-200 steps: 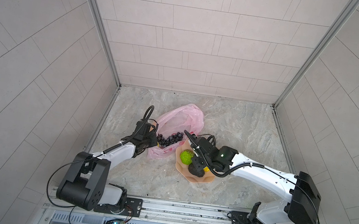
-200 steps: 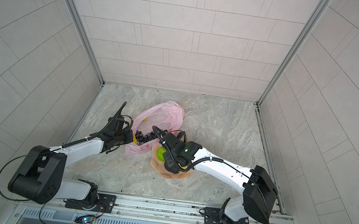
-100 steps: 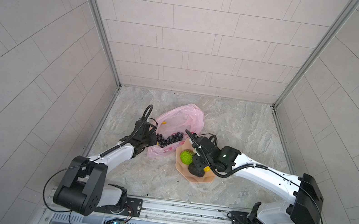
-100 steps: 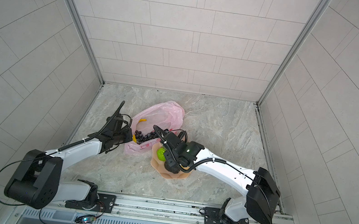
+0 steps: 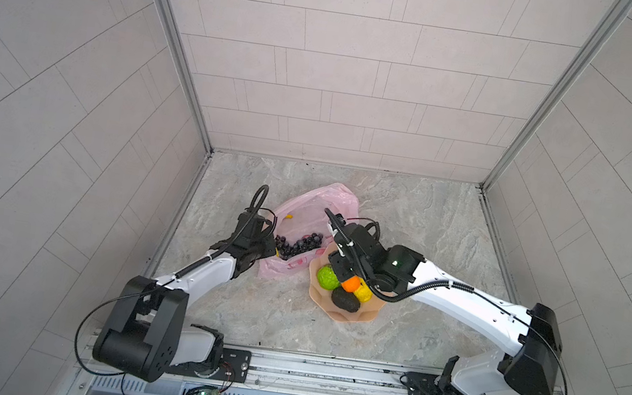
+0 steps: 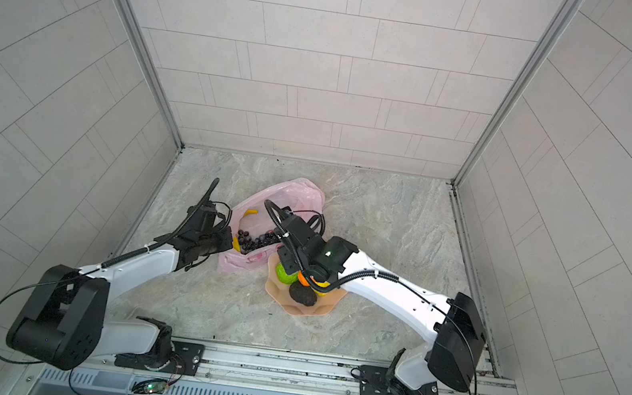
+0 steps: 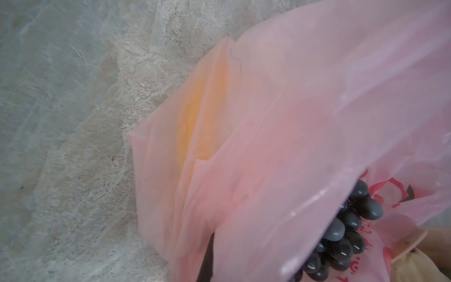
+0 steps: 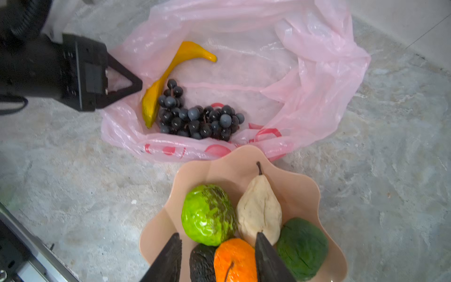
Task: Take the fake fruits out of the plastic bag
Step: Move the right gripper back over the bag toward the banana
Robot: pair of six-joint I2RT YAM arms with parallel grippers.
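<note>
Left of the tabletop's point(image 5: 427, 231) middle, in both top views, the plastic bag point(image 5: 317, 207) lies slumped with its mouth toward the front edge. The bowl point(image 5: 356, 317) touches its rim on that side. The left end effector point(image 5: 271, 248) is closed on the bag's left lip and holds the mouth up. The right end effector point(image 5: 338, 268) hangs over the bowl, above the green fruit point(image 5: 328, 276) and the orange point(image 5: 351, 283).

From the left wrist, thin pink film fills the picture, creased and half see-through. The glossy grapes point(image 7: 346, 232) show at the mouth, and a yellow smear behind the film is probably the banana.

From the right wrist, the jaws stand moderately apart and grip nothing, with the orange below the gap. The smooth, curved banana point(image 8: 170, 73) and the grapes lie inside the bag, the banana just beside the left end effector's tips. The matte cream pear point(image 8: 258, 210) sits in the scalloped bowl against the bumpy green fruit.

Two fruits remain to take out, I judge. Reaching for the banana risks a knock against the left end effector so close by. The grapes are a loose, knobbly cluster: a shallow pinch could slip off, and a deep one could catch the film and drag bag and bowl. The heaped bowl may also shed a round fruit.
</note>
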